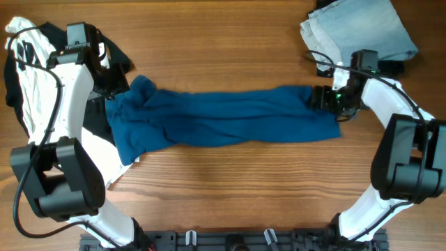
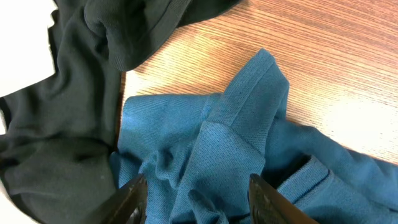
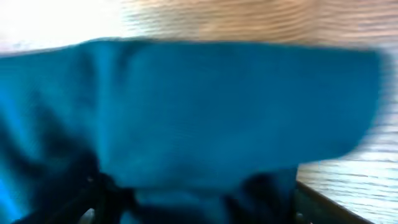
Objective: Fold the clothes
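Evidently stretched for folding, the deep-blue collared shirt (image 1: 230,120) spans nine to three; left tool (image 2: 196,190) and right tool (image 3: 199,199) gape.

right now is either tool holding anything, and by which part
Left tool: open over the blue shirt's bunched collar end, seemingly holding nothing. Right tool: at the shirt's other end, still open, holding nothing yet.

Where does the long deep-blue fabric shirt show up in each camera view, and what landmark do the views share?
Overhead: the deep-blue fabric shirt stretches left to right across the middle.
Left wrist: the shirt's bunched end fills the lower centre and right.
Right wrist: the shirt fills most of the blurred picture.
Shared landmark: the wooden table top beyond the shirt's far edge.
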Motion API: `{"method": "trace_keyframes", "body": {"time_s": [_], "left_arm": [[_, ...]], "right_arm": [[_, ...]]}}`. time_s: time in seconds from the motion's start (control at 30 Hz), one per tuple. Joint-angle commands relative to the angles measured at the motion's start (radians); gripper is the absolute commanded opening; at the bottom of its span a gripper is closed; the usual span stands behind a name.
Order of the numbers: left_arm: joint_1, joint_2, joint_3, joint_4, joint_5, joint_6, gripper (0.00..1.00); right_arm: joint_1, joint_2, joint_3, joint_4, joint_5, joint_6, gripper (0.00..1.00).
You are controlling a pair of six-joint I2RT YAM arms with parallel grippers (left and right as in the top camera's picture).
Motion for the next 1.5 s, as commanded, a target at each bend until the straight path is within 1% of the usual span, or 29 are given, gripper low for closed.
{"method": "trace_keyframes", "body": {"time_s": [0.0,0.03,0.07,0.1,0.13,0.17,0.2,0.33,0.4,0.5,0.63,0.77,0.87,1.0,1.17,1.27,1.47], "left_arm": [[0.008,0.006,0.006,0.0,0.005,-0.003,0.54],[0.008,0.006,0.006,0.0,0.005,-0.003,0.54],[0.008,0.006,0.006,0.0,0.005,-0.003,0.53],[0.008,0.006,0.006,0.0,0.006,-0.003,0.53],[0.008,0.006,0.006,0.0,0.006,-0.003,0.53],[0.008,0.006,0.006,0.0,0.006,-0.003,0.53],[0.008,0.006,0.006,0.0,0.005,-0.003,0.54],[0.008,0.006,0.006,0.0,0.005,-0.003,0.54],[0.008,0.006,0.006,0.001,0.005,-0.003,0.53],[0.008,0.006,0.006,-0.003,0.005,-0.003,0.53],[0.008,0.006,0.006,-0.012,0.005,-0.003,0.54],[0.008,0.006,0.006,-0.014,0.005,-0.003,0.54],[0.008,0.006,0.006,-0.023,0.005,-0.003,0.55],[0.008,0.006,0.006,-0.025,0.005,-0.003,0.55],[0.008,0.006,0.006,-0.023,0.005,-0.003,0.56],[0.008,0.006,0.006,-0.024,0.005,-0.003,0.56],[0.008,0.006,0.006,-0.023,0.005,-0.003,0.57]], "right_arm": [[0.034,0.097,-0.083,-0.018,-0.174,0.009,0.7],[0.034,0.097,-0.083,-0.014,-0.175,0.012,0.64],[0.034,0.097,-0.083,-0.01,-0.175,0.018,0.54],[0.033,0.097,-0.083,-0.002,-0.174,0.033,0.41],[0.032,0.097,-0.083,0.008,-0.163,0.05,0.23],[0.032,0.097,-0.082,0.016,-0.146,0.075,0.12],[0.029,0.097,-0.074,0.019,-0.135,0.098,0.04],[-0.01,0.083,-0.008,-0.012,-0.133,0.116,0.04],[-0.068,0.055,0.06,-0.076,-0.133,0.105,0.04],[-0.125,0.024,0.138,-0.164,-0.137,0.052,0.04],[-0.212,-0.003,0.311,-0.344,-0.133,-0.021,0.04],[-0.235,-0.003,0.445,-0.449,-0.045,-0.023,0.04],[-0.232,-0.003,0.533,-0.519,-0.04,-0.045,0.04],[-0.191,-0.003,0.609,-0.6,-0.067,-0.074,0.04],[-0.06,-0.003,0.575,-0.607,-0.029,-0.059,0.04],[0.044,-0.003,0.532,-0.57,0.017,-0.007,0.04],[0.194,-0.002,0.418,-0.446,0.022,0.072,0.04]]}}
